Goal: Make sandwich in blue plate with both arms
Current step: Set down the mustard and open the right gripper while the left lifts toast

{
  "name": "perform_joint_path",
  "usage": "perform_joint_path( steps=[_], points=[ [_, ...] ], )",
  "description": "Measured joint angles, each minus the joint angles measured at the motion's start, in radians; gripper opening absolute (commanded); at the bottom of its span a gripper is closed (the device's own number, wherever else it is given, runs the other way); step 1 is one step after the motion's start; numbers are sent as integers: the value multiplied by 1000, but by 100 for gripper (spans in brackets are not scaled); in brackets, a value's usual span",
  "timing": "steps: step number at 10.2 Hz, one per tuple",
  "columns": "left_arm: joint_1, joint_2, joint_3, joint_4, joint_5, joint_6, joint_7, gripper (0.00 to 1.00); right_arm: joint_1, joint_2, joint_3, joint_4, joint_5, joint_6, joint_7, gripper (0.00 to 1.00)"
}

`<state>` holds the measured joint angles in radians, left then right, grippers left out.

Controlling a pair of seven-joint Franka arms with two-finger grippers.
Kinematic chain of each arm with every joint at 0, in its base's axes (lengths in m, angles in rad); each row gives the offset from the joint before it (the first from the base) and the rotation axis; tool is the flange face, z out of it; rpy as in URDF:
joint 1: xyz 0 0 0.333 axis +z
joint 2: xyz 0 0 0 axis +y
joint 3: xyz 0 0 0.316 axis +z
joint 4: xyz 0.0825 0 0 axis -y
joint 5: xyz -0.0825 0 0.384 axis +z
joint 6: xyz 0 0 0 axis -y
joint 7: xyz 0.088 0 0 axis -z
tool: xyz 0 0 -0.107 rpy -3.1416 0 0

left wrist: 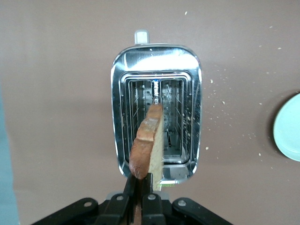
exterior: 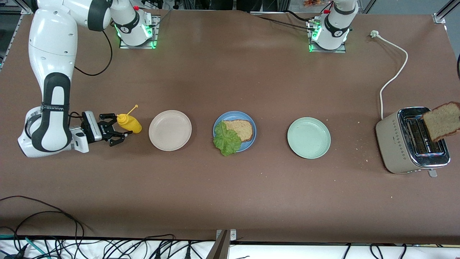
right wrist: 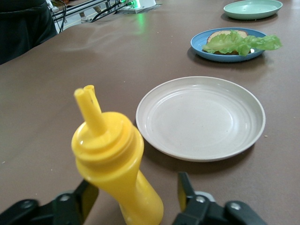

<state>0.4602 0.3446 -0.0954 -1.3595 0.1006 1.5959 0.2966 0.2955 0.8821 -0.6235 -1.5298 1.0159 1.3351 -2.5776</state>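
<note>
- Left gripper (left wrist: 139, 197) clamped on bread slice (left wrist: 149, 145) edge, directly over toaster (left wrist: 157, 110); slice light, crumbly, best pinched gently at crust.
- Right gripper (right wrist: 136, 201) jaws apart around mustard bottle (right wrist: 117, 164).

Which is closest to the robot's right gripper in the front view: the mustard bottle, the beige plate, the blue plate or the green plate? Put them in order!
From the right gripper:
1. Yellow mustard bottle, between its open fingers.
2. Beige plate, beside the bottle.
3. Blue plate, mid-table, with bread and lettuce.
4. Mint-green plate, toward the left arm's end.
</note>
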Motion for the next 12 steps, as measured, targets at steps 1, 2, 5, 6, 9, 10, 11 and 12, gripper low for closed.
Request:
perform_joint_path(
  steps=[1, 2, 5, 6, 9, 10, 11, 12],
  points=[
    [0, -37, -4, 0, 0, -28, 7, 0, -11, 0, 0, 0, 1, -2, -1, 100],
    [-1, -63, -7, -1, 0, -49, 11, 0, -28, -1, -1, 5, 1, -2, -2, 100],
    [-4, -84, -30, 0, 0, -57, 15, 0, -74, -5, -46, 29, 2, -3, 59, 100],
    [-7, -85, -36, 9, 0, -54, 15, 0, -76, -12, -80, 33, 2, -4, 122, 100],
    [-60, -90, -67, 36, 0, -54, 18, 0, -72, -86, -130, 73, 0, -6, 407, 100],
    [-98, -89, -81, 36, 0, -54, 17, 0, -70, -113, -134, 114, -3, -7, 518, 100],
    [-148, -89, -90, 35, -1, -55, 0, 0, -68, -134, -136, 164, -13, -7, 621, 100],
    [-198, -88, -93, 33, -30, -55, -49, 0, -65, -151, -136, 204, -39, -7, 720, 100]
  ],
)
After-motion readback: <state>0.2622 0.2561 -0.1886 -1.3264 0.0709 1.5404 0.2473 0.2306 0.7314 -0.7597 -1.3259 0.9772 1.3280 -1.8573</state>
